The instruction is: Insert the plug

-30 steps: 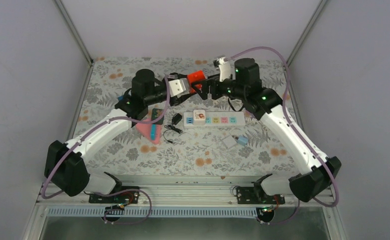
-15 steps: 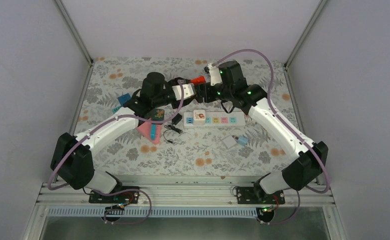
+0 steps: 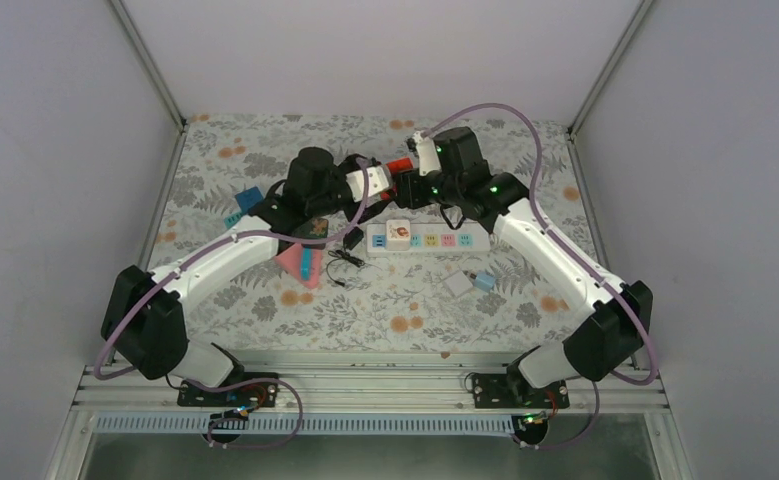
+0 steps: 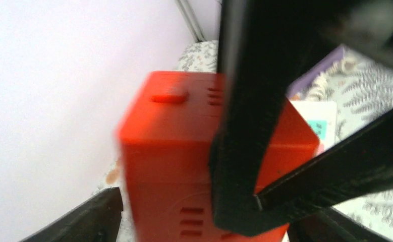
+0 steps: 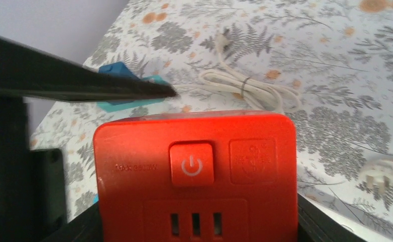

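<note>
Plain pale walls (image 3: 55,150) and metal corner posts (image 3: 149,65) enclose a floral-patterned table (image 3: 415,310).

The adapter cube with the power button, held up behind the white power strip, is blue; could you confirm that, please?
Not quite: the right wrist view shows the adapter cube is red, not blue. The power button and its place behind the white power strip are right.

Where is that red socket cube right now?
In the top view the red socket cube hangs above the far middle of the table, between the left gripper and right gripper, just beyond the white power strip.
</note>
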Controlling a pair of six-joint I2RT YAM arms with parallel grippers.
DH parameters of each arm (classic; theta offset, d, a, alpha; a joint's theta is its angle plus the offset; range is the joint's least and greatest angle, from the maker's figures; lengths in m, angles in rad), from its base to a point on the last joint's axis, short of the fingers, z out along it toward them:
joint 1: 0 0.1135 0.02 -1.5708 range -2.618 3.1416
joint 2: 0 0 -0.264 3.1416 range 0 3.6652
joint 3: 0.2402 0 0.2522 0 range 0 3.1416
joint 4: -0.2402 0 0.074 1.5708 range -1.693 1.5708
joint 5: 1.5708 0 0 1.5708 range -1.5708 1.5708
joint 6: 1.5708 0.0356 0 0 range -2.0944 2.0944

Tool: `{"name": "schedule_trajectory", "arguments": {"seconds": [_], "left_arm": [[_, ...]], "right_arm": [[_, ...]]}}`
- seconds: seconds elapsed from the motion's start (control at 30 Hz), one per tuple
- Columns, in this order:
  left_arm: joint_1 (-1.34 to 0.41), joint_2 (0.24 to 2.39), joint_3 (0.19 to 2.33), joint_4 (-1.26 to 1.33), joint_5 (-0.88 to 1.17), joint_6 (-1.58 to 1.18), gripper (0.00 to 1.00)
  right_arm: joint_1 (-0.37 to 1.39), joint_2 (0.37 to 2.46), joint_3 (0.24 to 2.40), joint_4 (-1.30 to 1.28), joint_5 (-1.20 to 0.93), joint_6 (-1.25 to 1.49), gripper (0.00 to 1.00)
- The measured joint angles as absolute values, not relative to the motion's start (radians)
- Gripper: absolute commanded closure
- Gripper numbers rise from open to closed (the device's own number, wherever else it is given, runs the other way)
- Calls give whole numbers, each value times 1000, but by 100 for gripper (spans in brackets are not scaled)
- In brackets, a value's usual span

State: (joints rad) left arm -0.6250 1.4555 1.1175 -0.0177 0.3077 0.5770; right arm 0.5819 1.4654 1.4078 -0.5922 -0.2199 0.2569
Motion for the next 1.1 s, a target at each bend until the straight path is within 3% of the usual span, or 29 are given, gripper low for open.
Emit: {"name": "schedule_trajectory", "arguments": {"seconds": [0.07, 0.37, 0.6, 0.73, 1.1], "left_arm": [[-626, 1448, 1115, 10, 297, 536, 0], [-622, 1297, 1014, 155, 116, 281, 0], [-557, 1192, 1015, 94, -31, 25, 0], [-494, 1110, 1015, -5, -28, -109, 0], [-473, 1008, 1018, -190, 50, -142, 0]], "right_arm": [[577, 1461, 1391, -581, -189, 279, 57], [490, 1400, 1277, -578, -88, 307, 55], [450, 1383, 1157, -596, -46, 307, 52], [449, 1384, 1091, -611, -46, 307, 51], [449, 1463, 1075, -626, -48, 297, 49]]}}
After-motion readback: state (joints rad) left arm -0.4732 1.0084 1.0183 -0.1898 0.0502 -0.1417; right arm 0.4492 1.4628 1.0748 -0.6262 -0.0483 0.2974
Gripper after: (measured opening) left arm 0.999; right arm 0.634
